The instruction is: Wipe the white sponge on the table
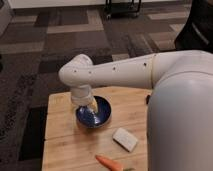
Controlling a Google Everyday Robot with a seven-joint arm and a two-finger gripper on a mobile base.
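The white sponge (125,139) lies flat on the light wooden table (62,145), just right of and in front of the blue bowl (96,114). My white arm reaches across from the right, and its wrist bends down over the bowl's left side. The gripper (89,107) hangs at the bowl's left rim, mostly hidden by the wrist. It is a hand's width left of the sponge and does not touch it.
An orange carrot (109,163) lies at the table's front edge, in front of the sponge. A small dark object (148,99) sits at the table's right, by my arm. Patterned carpet (35,65) surrounds the table. A dark cart (122,7) stands far behind.
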